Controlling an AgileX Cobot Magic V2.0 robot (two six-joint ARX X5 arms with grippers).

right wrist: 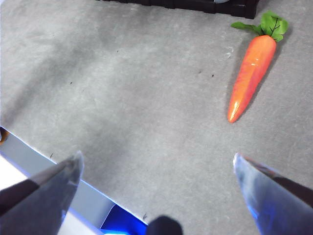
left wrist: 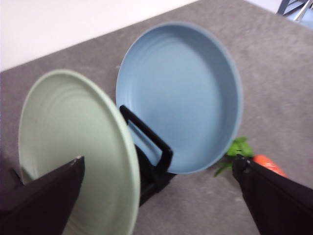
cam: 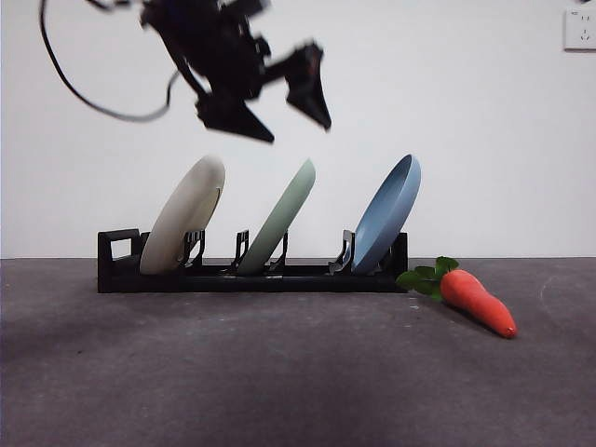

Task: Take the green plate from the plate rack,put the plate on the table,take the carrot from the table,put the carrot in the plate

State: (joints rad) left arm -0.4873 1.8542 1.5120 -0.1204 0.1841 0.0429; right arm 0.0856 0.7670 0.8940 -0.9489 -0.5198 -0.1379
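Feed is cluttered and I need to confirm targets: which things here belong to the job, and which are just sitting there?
Job:
green plate, middle slot of the plate rack
carrot, on the table by the rack's end
left gripper, open, above the green plate

Not the job:
cream-white plate
blue plate
wall socket

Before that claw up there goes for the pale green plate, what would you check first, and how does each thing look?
1. Left claw open: ok, jaws wide apart.
2. Left claw lined up above the matte sage-green round plate: ok, hovering above it, not touching.
3. Green plate seated in the long black slotted plate rack: ok, leaning in the middle slot.
4. Neighbours clear: ok, cream plate and blue plate stand apart in their own slots.
5. Tapered orange toy carrot out of the way: ok, lying on the dark grey felt table beside the rack's end.
6. Right claw clear: ok, open over bare table.
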